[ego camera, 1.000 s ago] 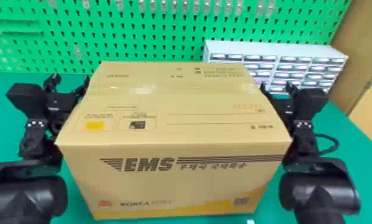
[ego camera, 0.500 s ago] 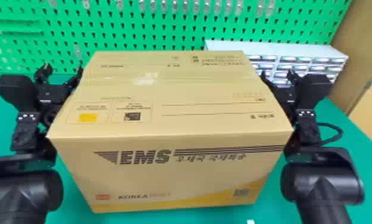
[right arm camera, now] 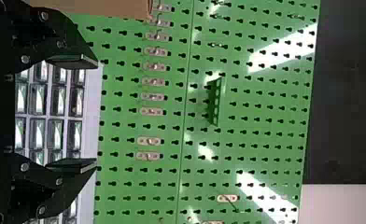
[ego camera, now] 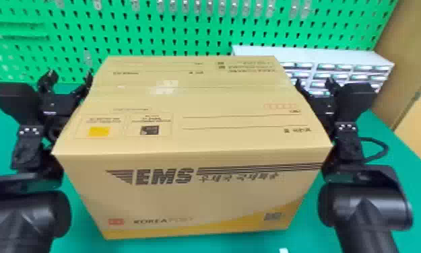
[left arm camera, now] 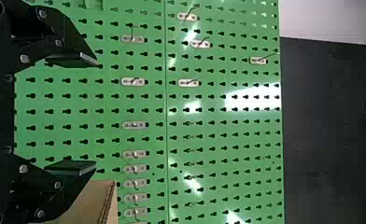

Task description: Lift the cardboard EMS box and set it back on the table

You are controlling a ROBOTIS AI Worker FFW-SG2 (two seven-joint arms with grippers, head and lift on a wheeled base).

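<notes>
The cardboard EMS box (ego camera: 192, 202) is upright between both arms, its printed front and taped top showing; whether its base touches the green table (ego camera: 398, 198) cannot be told. Flanking it on the left is my left gripper (ego camera: 70, 76), and on the right my right gripper (ego camera: 315, 81); both are open, with nothing between their fingertips. The inner side of each hand lies against or close to a box side. In the left wrist view, the open left gripper (left arm camera: 95, 114) has a box edge (left arm camera: 90, 205) beside one finger. The right gripper (right arm camera: 96, 113) likewise has the box (right arm camera: 106, 7) beside one finger.
A green pegboard (ego camera: 172, 33) with metal hooks rises behind the table. At the back right stands a pale cabinet of small drawers (ego camera: 347, 55), behind the right hand. A black cable (ego camera: 381, 148) loops out beside the right wrist.
The box has come up a little and now looks larger, most of this in the first half second. Both arms have risen with it, the left also shifting slightly outward.
</notes>
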